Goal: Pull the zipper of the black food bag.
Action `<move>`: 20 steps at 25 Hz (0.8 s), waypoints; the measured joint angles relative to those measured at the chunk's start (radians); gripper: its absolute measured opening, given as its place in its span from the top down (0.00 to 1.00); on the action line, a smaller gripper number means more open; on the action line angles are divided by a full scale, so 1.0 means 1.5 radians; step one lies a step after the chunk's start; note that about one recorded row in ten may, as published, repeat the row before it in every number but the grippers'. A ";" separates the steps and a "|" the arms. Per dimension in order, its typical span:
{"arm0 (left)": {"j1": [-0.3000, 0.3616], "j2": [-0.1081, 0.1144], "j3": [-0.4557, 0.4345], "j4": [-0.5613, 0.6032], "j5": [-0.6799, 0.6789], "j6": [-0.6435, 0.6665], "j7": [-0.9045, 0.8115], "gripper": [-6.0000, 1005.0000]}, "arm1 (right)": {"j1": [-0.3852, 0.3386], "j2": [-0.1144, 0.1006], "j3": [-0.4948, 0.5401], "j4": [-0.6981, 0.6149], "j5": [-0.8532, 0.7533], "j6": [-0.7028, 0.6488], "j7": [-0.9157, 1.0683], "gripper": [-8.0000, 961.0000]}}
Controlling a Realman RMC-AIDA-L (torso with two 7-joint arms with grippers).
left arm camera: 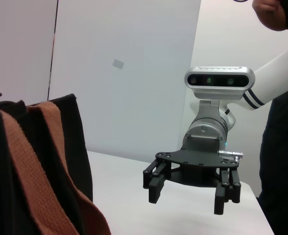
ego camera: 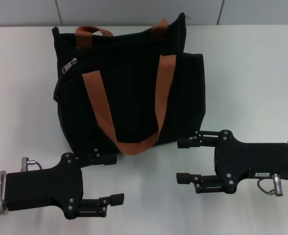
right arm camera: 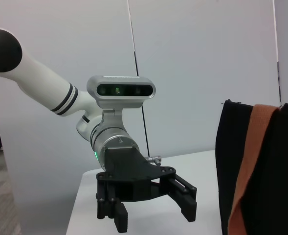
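Observation:
The black food bag (ego camera: 129,83) lies on the white table (ego camera: 251,73), with an orange-brown handle (ego camera: 102,107) draped over its front. The silver zipper pull (ego camera: 69,65) sits on the bag's upper left, near the top edge. My left gripper (ego camera: 112,178) is open and empty at the bag's near left corner, with its upper finger close to the bag's bottom edge. My right gripper (ego camera: 179,160) is open and empty at the bag's near right corner. The left wrist view shows the bag (left arm camera: 70,147) and the right gripper (left arm camera: 187,200). The right wrist view shows the bag (right arm camera: 280,196) and the left gripper (right arm camera: 154,218).
A grey wall (ego camera: 134,10) runs behind the table's far edge. A person in dark clothes (left arm camera: 285,147) stands beside the table in the left wrist view. Bare table lies to the bag's left and right.

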 joint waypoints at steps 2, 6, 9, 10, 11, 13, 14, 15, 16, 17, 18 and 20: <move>0.000 0.000 0.000 0.000 0.000 0.000 0.000 0.18 | 0.002 0.000 0.000 0.001 0.000 -0.001 -0.001 0.24; 0.000 0.000 0.000 0.000 0.000 0.000 -0.003 0.18 | 0.004 0.000 0.000 0.001 0.000 -0.002 -0.001 0.24; 0.001 0.001 0.000 0.000 0.000 0.001 -0.005 0.18 | 0.005 0.000 0.000 0.002 0.000 -0.004 -0.001 0.24; 0.001 0.001 0.000 0.000 -0.001 0.004 -0.005 0.18 | 0.005 0.000 0.000 0.002 0.000 -0.004 -0.001 0.25; 0.001 0.001 -0.002 0.000 -0.002 0.008 -0.005 0.18 | 0.005 0.000 0.000 0.002 0.000 -0.004 -0.001 0.25; -0.003 0.000 -0.022 0.004 -0.005 0.027 -0.005 0.18 | 0.005 0.000 0.001 0.002 0.000 -0.004 -0.001 0.25; -0.005 -0.001 -0.035 0.006 -0.005 0.037 -0.004 0.18 | 0.005 0.000 0.004 0.002 0.000 -0.003 -0.001 0.25; -0.008 -0.002 -0.056 0.009 -0.005 0.052 -0.001 0.19 | 0.005 0.000 0.004 0.002 0.000 -0.003 -0.001 0.25; -0.008 -0.002 -0.056 0.009 -0.005 0.052 -0.001 0.19 | 0.005 0.000 0.005 0.002 0.000 -0.002 -0.001 0.25; -0.008 -0.002 -0.056 0.009 -0.005 0.052 -0.001 0.19 | 0.005 0.000 0.006 0.002 0.000 -0.001 0.000 0.25; -0.016 -0.004 -0.123 0.012 -0.007 0.092 0.005 0.19 | 0.005 0.000 0.007 0.002 0.000 -0.001 0.001 0.25; -0.024 -0.003 -0.228 0.013 -0.027 0.128 0.008 0.19 | 0.004 -0.001 0.007 0.002 0.000 -0.001 0.002 0.25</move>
